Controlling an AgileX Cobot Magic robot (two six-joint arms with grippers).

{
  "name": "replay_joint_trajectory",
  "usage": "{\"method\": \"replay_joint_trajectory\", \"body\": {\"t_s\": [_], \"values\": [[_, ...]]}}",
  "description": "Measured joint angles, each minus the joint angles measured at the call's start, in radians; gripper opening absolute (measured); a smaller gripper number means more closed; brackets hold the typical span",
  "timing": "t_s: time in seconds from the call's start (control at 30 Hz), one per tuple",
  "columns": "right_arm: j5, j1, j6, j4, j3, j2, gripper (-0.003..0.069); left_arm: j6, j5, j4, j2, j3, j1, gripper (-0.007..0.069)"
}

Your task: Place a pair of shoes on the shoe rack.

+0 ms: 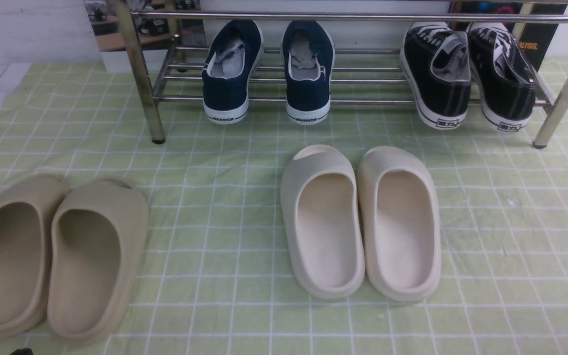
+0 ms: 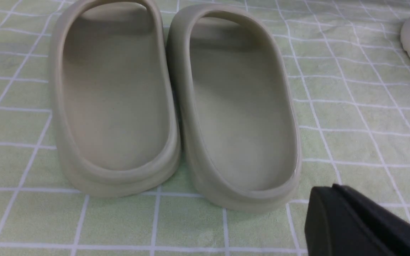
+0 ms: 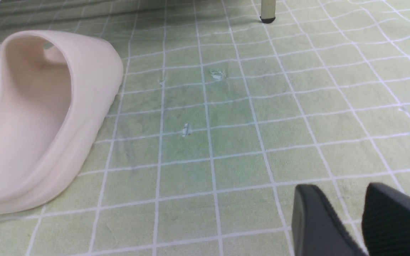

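Navy shoes (image 1: 225,98) sit side by side with a narrow gap between them on the lower bars of the rack (image 1: 363,17), toes inward, heels jutting past the front bar. Between them and the rack's left leg (image 1: 141,74) is a modest space; on their right, a wider run of bare bars reaches the black sneakers (image 1: 442,93), which stand near the right leg (image 1: 567,84). The top bars pass just over the toes, leaving little headroom. On the green cloth (image 1: 205,207), open room lies between the beige slides (image 1: 99,256) and the cream slides (image 1: 402,236), and again to the right of the cream pair. The left gripper (image 2: 333,187) is pressed together, holding nothing, near the beige slides. The right gripper (image 3: 340,186) has its fingers parted by a small gap with nothing between them, over bare cloth.
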Motion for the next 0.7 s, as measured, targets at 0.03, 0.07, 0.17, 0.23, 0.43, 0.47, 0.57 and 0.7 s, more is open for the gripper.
{"method": "replay_joint_trajectory", "body": {"t_s": [0.03,0.07,0.17,0.23,0.43,0.47,0.57,0.7], "values": [[0.000,0.000,0.000,0.000,0.000,0.000,0.0239,0.000,0.000,0.000,0.000,0.000,0.000,0.0000],[0.000,0.000,0.000,0.000,0.000,0.000,0.0239,0.000,0.000,0.000,0.000,0.000,0.000,0.0000],[0.000,0.000,0.000,0.000,0.000,0.000,0.0239,0.000,0.000,0.000,0.000,0.000,0.000,0.0004],[0.000,0.000,0.000,0.000,0.000,0.000,0.0239,0.000,0.000,0.000,0.000,0.000,0.000,0.0005],[0.000,0.000,0.000,0.000,0.000,0.000,0.0239,0.000,0.000,0.000,0.000,0.000,0.000,0.0007],[0.000,0.000,0.000,0.000,0.000,0.000,0.0239,0.000,0.000,0.000,0.000,0.000,0.000,0.0007],[0.000,0.000,0.000,0.000,0.000,0.000,0.0239,0.000,0.000,0.000,0.000,0.000,0.000,0.0007],[0.000,0.000,0.000,0.000,0.000,0.000,0.0239,0.000,0.000,0.000,0.000,0.000,0.000,0.0007]]}}
